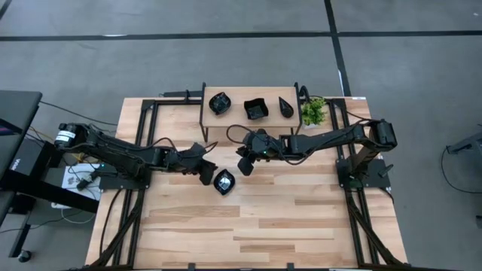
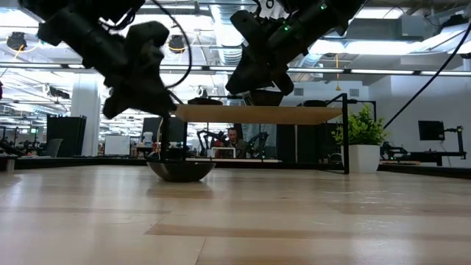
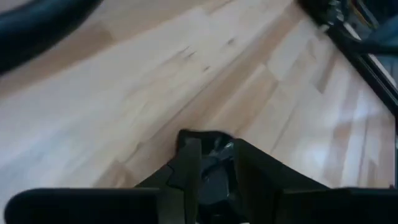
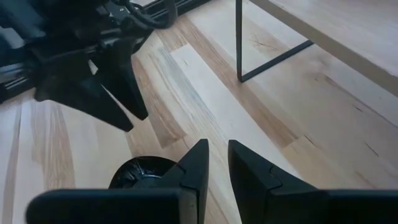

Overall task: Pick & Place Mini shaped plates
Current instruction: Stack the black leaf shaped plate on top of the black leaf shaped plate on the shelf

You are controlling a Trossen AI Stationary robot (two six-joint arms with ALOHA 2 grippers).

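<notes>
- The left arm (image 1: 113, 150) reaches in from the table's left edge toward the middle, and its left gripper (image 1: 205, 175) hangs above the wood just left of a lone black plate.
- In the left wrist view that gripper's fingers (image 3: 189, 163) stand slightly parted with the black plate just past them; nothing sits between them, so it grips nothing.
- In the low view the left gripper (image 2: 140, 99) is lifted clear of the tabletop, above and to the left of the plate.
- The lone scalloped round plate (image 1: 224, 181) rests flat on the wooden table (image 1: 301, 218), near its centre and in front of the raised shelf; the low view shows it as a shallow dark bowl (image 2: 180, 170) sitting on the wood, touched by neither gripper.
- The right gripper (image 1: 245, 164) hovers just right of and behind this plate, pointing down toward it; its fingers (image 4: 198, 163) stand a narrow gap apart and hold nothing, with the plate's rim (image 4: 140, 171) showing just beside them.
- On the small raised shelf (image 1: 233, 94) at the back lie three more black plates in a row: a round one (image 1: 219, 103), a square one (image 1: 256, 109) and a teardrop one (image 1: 286, 106), each apart from its neighbour.
- A green potted plant (image 1: 313, 111) stands just beside the shelf's right end.
- The right arm (image 1: 339, 138) stretches in from the table's right side.
</notes>
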